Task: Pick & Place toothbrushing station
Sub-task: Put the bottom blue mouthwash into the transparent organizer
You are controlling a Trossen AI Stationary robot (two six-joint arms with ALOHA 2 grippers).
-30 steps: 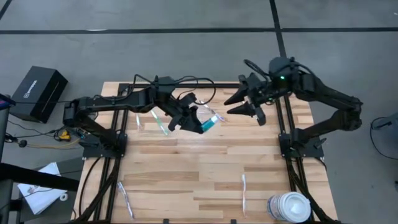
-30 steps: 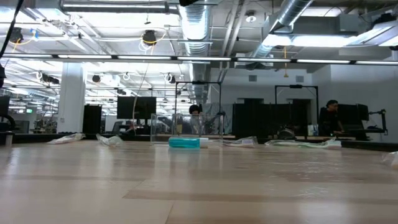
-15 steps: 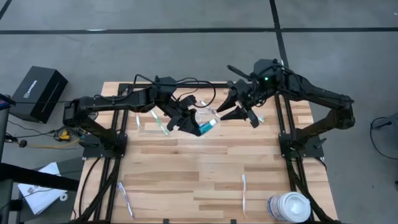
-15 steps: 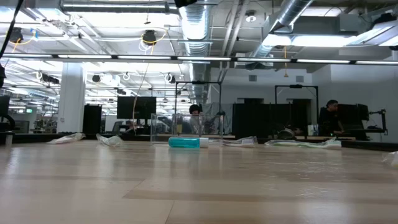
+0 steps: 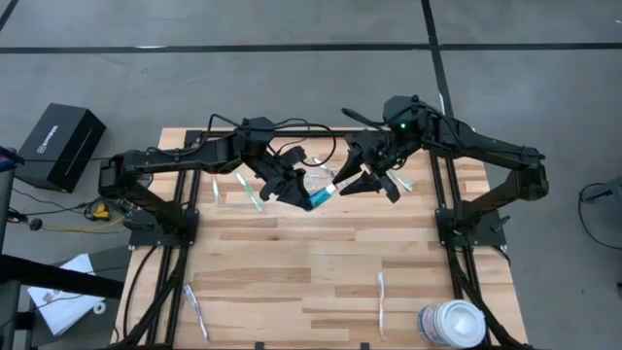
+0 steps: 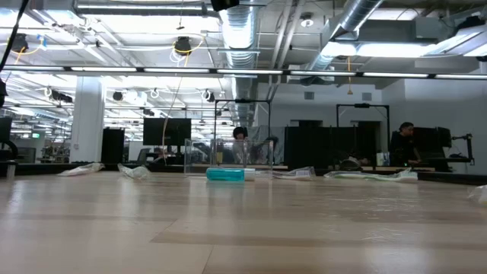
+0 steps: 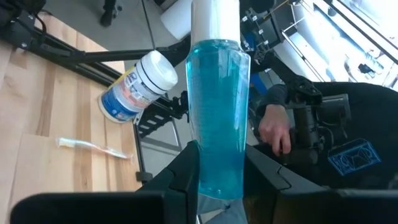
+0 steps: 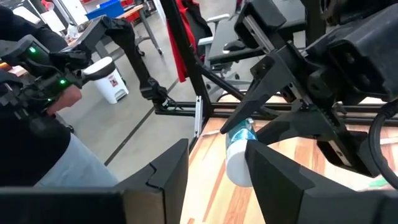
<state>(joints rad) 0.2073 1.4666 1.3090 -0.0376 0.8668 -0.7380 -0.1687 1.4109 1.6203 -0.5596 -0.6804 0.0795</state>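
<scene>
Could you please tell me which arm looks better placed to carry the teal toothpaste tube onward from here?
The left. Its gripper is already shut on the toothpaste tube. The right gripper is close, jaws open around the tube's white cap end, but has not closed on it.

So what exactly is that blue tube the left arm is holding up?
It looks like a small toothpaste tube of see-through teal-blue plastic with a white cap at one end. The left gripper is shut on its flat end, holding it above the wooden table, cap pointing toward the right gripper. That gripper's open fingers sit on either side of the capped end, apparently not yet gripping it.
</scene>
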